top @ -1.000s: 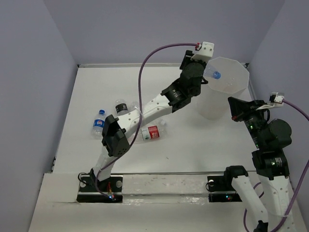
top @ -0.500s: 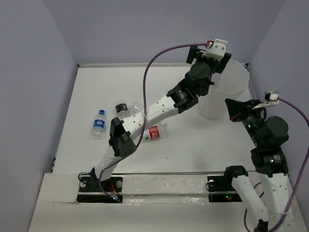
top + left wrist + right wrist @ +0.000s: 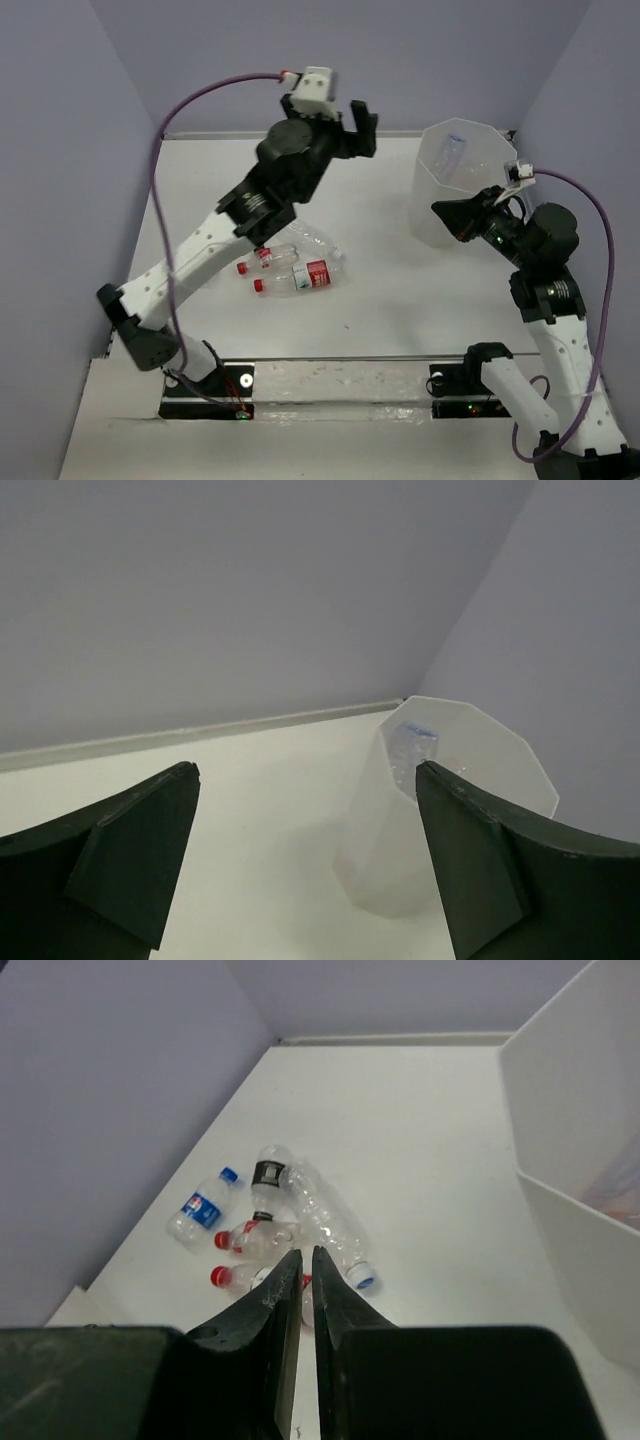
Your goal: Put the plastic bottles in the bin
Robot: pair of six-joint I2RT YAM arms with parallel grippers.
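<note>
From above, the mouth of the bin (image 3: 428, 195) is open — one bottle (image 3: 452, 150) shows inside. Your right gripper (image 3: 438, 209) sits just beside its near wall. Bare table (image 3: 400, 290) lies between bin and the bottle cluster (image 3: 295, 272) — your left arm (image 3: 215, 235) overhangs that cluster's left edge.

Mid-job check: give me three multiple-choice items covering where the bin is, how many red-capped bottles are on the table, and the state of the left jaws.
1. Where does the bin stand?
A. near left edge
B. far right corner
C. table centre
2. How many red-capped bottles lie on the table?
A. one
B. two
C. four
3. The left gripper has its jaws:
A. shut on a bottle
B. shut, empty
C. open, empty

1 B: it sits beside the back and right walls.
2 B: two red caps show, side by side.
3 C: a wide gap, nothing between.
</note>
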